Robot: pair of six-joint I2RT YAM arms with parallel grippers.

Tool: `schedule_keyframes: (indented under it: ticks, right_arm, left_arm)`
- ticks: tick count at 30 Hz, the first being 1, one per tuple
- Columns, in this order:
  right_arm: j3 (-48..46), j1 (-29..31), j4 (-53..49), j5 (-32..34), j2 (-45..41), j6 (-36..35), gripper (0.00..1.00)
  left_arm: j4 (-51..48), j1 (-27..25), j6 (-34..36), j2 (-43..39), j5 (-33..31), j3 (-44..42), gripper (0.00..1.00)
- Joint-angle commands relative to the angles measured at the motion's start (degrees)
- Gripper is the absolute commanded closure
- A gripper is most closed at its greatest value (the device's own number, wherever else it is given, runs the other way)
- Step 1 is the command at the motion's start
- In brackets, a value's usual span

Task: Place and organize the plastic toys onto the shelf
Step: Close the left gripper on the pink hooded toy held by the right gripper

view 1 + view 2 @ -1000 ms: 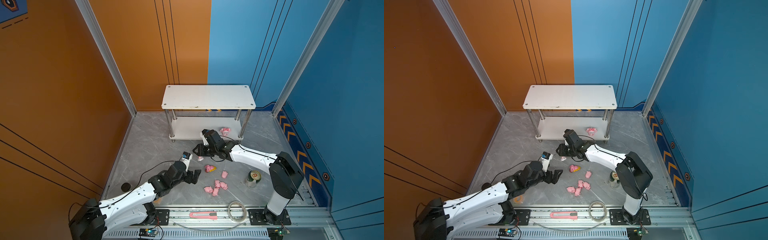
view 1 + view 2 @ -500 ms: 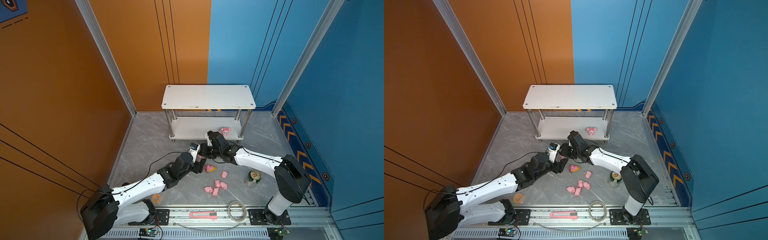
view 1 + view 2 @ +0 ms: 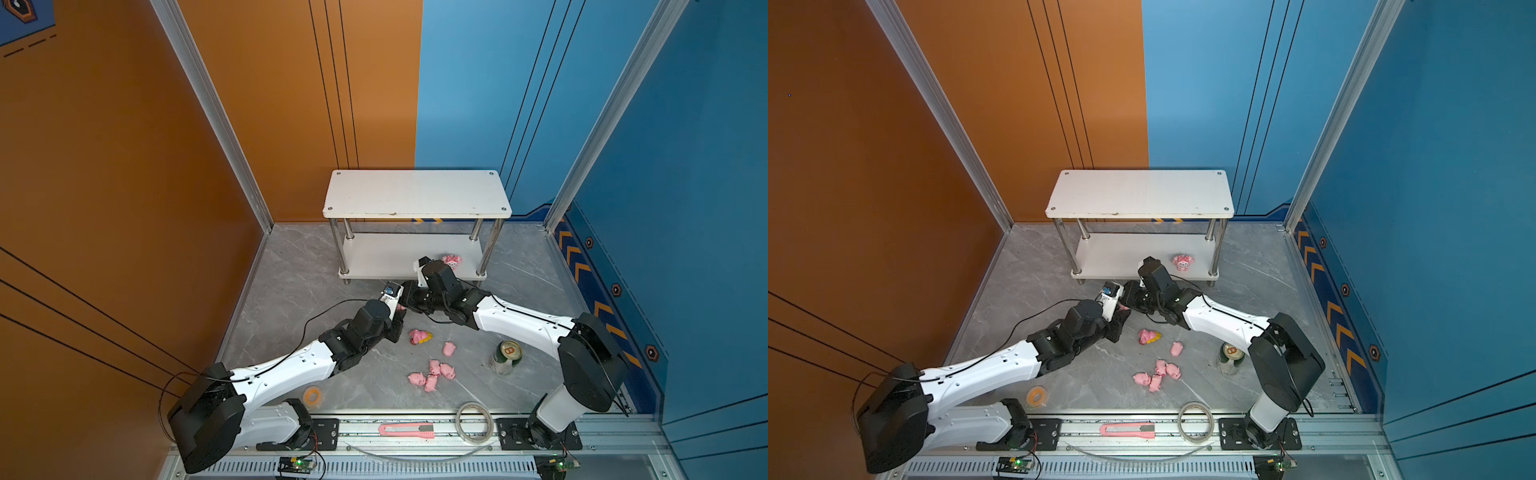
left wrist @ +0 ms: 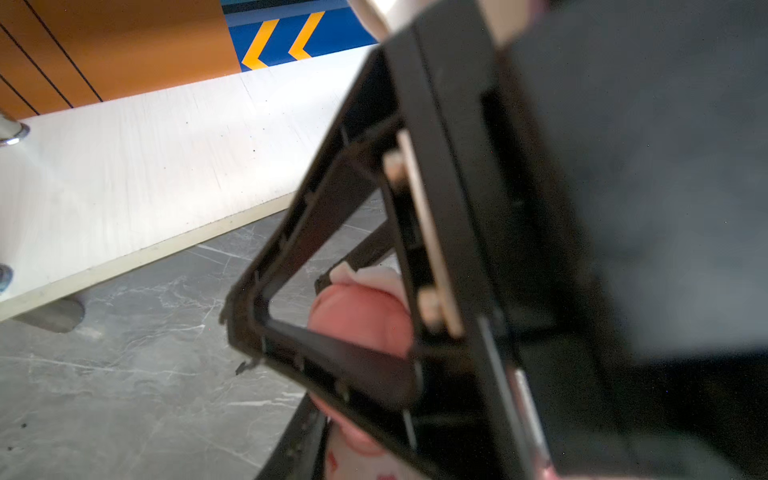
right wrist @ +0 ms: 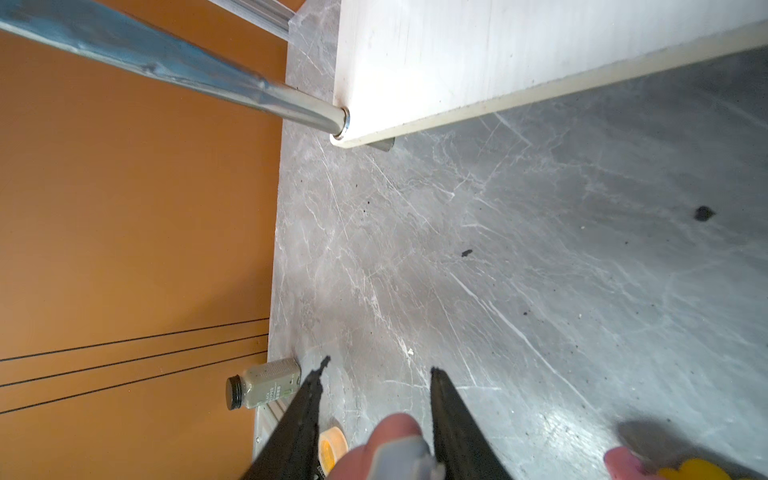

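The shelf is the biggest thing here, and there is one of it, with two tiers and its long axis running 9 to 3 o'clock. The coming move turns on it. The front edge of the lower tier lies at 12 o'clock from where the two grippers meet, just beside them, so I judge the carry to be short and straight ahead.

There are two arms. The left one reaches in from 7 o'clock and the right from 4 o'clock. The right gripper is the nearer to the shelf. Its jaws stand partway apart with the pink-white figurine between them, touching one finger. I cannot tell whether they actually pinch it. The left gripper sits right against the same toy from the 7 o'clock side. Its jaws stand about a third open and are closing, but the views are too crowded to tell which way the toy's long axis points.

There is one utility knife at 6 o'clock on the rail and one can at 4 o'clock. Neither is a toy.

There are three figurines:
- the one between the grippers
- a white-pink figurine already on the lower tier, toward its 3 o'clock end
- a sunflower figurine lying on the floor at 5 o'clock

There are five tiny pigs, all on the floor farther out at 5 o'clock. One is a lone pig, and the other four sit in a cluster.
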Motion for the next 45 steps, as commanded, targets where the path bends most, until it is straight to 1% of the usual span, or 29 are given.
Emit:
schedule_keyframes:
  ticks: [1,4,7,8,10,12,14,15,17,21,26,29,31,32,39,45]
  right_arm:
    - [-0.04,0.71,-2.07,-0.75,-2.98,-0.59,0.79]
    - [0.01,0.72,-3.48,0.16,-3.92,-1.54,0.78]
    - [0.73,0.7,-6.16,0.78,-4.57,-3.2,0.75]
    - [1.0,0.71,-6.98,1.05,-4.75,-3.67,0.72]
    - [1.14,0.71,-7.67,1.24,-5.33,-4.29,0.63]
    - [1.12,0.72,-7.84,0.95,-5.9,-4.84,0.48]
    - [1.15,0.76,-7.78,0.16,-6.58,-5.63,0.29]
    - [1.08,0.62,-7.23,-0.76,-6.98,-6.16,0.23]
    - [0.97,0.22,-6.95,-2.57,-7.85,-6.86,0.16]
    - [-0.03,-1.02,-5.21,-5.85,-10.41,-8.63,0.14]
    - [1.37,-3.07,-5.93,-14.96,-11.82,-13.41,0.12]
    - [2.34,-3.25,-6.85,-20.17,-12.19,-15.14,0.12]
    - [2.53,-3.17,-8.19,-21.94,-12.69,-16.24,0.12]
    - [2.63,-5.12,-9.36,-22.51,-13.09,-17.33,0.12]
    - [0.53,-7.81,-12.62,-25.08,-18.21,-19.84,0.2]
    - [-0.32,-8.71,-14.95,-25.58,-21.92,-21.71,0.23]
  left_arm:
    - [0.51,1.78,1.49,-0.56,2.48,2.24,0.78]
    - [1.36,3.31,1.09,-1.69,6.05,1.56,0.81]
    - [2.29,5.28,0.38,-2.97,11.44,1.09,0.84]
    - [2.52,6.07,0.05,-3.42,13.53,0.93,0.85]
    - [3.2,7.5,-0.67,-4.28,17.45,0.77,0.86]
    - [4.18,8.91,-1.18,-5.2,21.49,0.41,0.87]
    - [4.81,9.83,-1.6,-5.92,24.5,0.08,0.87]
    - [5.19,10.15,-1.84,-6.2,25.38,-0.04,0.88]
    - [6.46,10.51,-1.99,-6.73,27.54,-0.52,0.88]
    - [9.01,11.55,-3.1,-6.85,33.49,-1.21,0.9]
    - [11.8,11.77,-4.94,-5.45,42.36,-0.74,0.93]
    - [12.65,11.86,-5.96,-4.9,45.14,-0.32,0.94]
    - [13.55,12.02,-6.59,-5.05,46.74,-0.47,0.95]
    - [14.12,12.23,-6.98,-5.15,47.53,-0.63,0.95]
    - [17.98,13.51,-10.02,-5.5,51.15,-1.2,0.95]
    - [19.19,13.69,-11.15,-4.17,52.9,-0.86,0.95]
